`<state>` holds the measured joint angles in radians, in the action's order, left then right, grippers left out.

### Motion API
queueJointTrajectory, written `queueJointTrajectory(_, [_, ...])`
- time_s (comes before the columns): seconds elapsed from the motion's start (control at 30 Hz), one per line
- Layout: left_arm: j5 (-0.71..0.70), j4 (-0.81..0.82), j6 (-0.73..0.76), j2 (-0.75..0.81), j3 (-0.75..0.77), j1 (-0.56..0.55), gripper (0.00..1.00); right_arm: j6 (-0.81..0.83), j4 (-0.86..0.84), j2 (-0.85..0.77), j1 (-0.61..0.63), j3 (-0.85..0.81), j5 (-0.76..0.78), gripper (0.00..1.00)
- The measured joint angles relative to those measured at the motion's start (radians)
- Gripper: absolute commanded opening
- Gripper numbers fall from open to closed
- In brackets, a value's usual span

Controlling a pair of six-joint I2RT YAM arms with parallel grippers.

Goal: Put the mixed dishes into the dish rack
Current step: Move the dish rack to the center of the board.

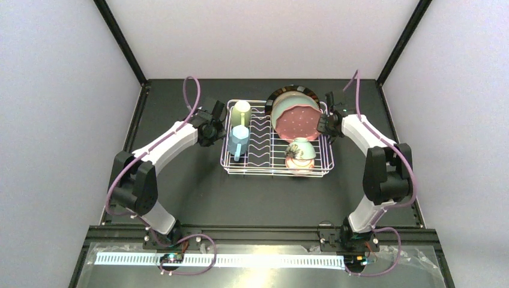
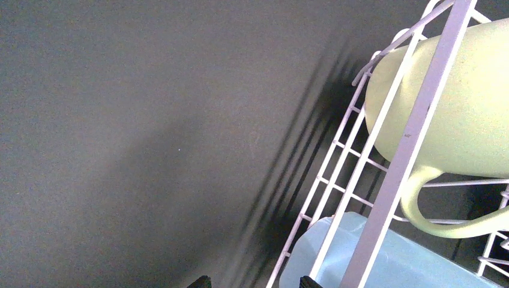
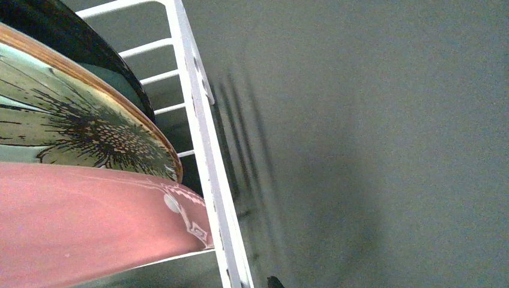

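Top view: white wire dish rack (image 1: 276,173) sits mid-table, every dish I can count already inside it. Taking the rack as a clock face with 12 on the side away from the arm bases: cream mug (image 1: 242,110) at 10 o'clock, blue mug (image 1: 236,141) just below it at 9. Three plates stand on edge at 1 o'clock: the dark plate with striped rim (image 1: 294,93) at the back, the teal flower plate (image 1: 281,107) next, and the pink dotted scalloped plate (image 1: 297,122) in front. At 5 o'clock the mint bowl (image 1: 302,146) and the red-orange bowl (image 1: 296,161) touch; nested or leaning, cannot tell. Left gripper (image 1: 217,123) hangs just outside the rack's 9 o'clock wall beside the mugs, fingers apart, nothing between them but dark table (image 1: 180,198) and the rack wire. Right gripper (image 1: 326,124) hangs just outside the 3 o'clock wall by the plates. Only one fingertip shows in its wrist view, so whether the fingers are apart or together I cannot tell. Handling, as judgement: the dishes look rigid and glossy, likely slippery and chip-prone, the plates heaviest. Take plates by the upper rim, mugs across the wall or through the handle, bowls by pinching the lip. The rack wire looks light and may slide if nudged. Loading looks essentially complete.
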<state>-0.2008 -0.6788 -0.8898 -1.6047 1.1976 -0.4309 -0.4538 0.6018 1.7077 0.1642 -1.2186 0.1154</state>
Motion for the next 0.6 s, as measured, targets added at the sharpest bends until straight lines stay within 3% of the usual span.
queueJointTrajectory(0.43, [0.004, 0.014, -0.008, 0.010, -0.015, 0.000, 0.84, 0.010, 0.012, 0.018, 0.000, -0.021, 0.001, 0.00])
queueJointTrajectory(0.5, [0.006, 0.017, -0.011, 0.015, -0.021, 0.000, 0.84, 0.010, 0.011, 0.018, 0.000, -0.021, 0.001, 0.09])
queueJointTrajectory(0.6, [0.005, 0.018, -0.011, 0.018, -0.024, -0.002, 0.85, 0.011, 0.011, 0.018, 0.000, -0.021, 0.001, 0.30])
